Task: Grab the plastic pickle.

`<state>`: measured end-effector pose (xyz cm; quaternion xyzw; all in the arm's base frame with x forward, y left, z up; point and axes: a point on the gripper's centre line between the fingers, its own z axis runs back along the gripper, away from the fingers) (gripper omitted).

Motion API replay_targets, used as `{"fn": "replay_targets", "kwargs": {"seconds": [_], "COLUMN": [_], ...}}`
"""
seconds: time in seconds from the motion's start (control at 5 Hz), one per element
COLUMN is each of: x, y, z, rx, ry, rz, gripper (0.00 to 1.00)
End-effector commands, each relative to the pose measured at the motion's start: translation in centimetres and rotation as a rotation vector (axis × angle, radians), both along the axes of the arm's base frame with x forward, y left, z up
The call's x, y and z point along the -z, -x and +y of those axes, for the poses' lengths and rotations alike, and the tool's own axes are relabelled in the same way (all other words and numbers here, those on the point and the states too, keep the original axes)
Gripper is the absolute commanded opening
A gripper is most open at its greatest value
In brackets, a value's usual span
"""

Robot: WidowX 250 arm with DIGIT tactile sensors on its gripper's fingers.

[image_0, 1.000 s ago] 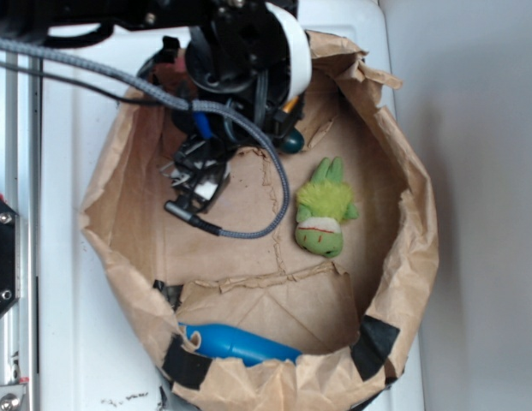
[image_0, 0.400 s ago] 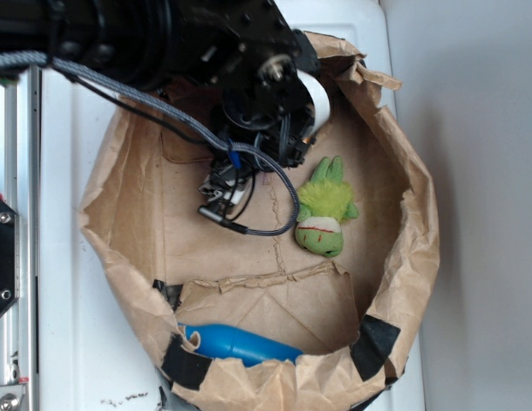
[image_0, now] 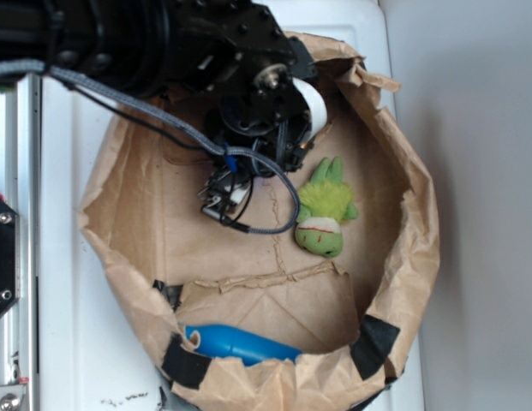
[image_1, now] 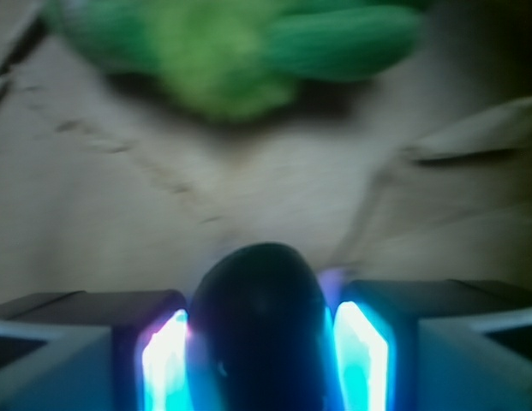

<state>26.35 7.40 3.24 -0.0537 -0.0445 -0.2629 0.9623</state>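
One plastic pickle (image_1: pixel 259 330) is sitting between the two fingers (image_1: pixel 167 364) of the gripper (image_1: pixel 259 360), which are pressing its sides. One plush toy (image_0: pixel 324 210) is lying just ahead; one blue plastic object (image_0: pixel 236 344) well apart. No writing is showing.

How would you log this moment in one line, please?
tool: around plastic pickle | plush toy: ahead, untouched | phase: grasping
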Motion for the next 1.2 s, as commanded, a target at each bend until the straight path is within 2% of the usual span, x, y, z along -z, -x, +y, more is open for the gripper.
{"fn": "replay_targets", "kwargs": {"seconds": [0.0,0.2,0.4,0.6,0.8,1.0], "x": [-9.4,-12.3,-13.4,-13.6,-13.5,-12.9], "y": [-0.2,0.7,1.6,1.5,1.2,1.2], "z": [-1.7,-3.5,-3.9,-3.8,-3.7,-4.0], "rx": [-0.021,0.002,0.026,0.008,0.008,0.023], "ry": [0.139,0.181,0.195,0.195,0.197,0.15], "rz": [-0.109,-0.158,-0.166,-0.163,-0.13,-0.149], "gripper": [0.0,0.0,0.0,0.0,0.0,0.0]}}
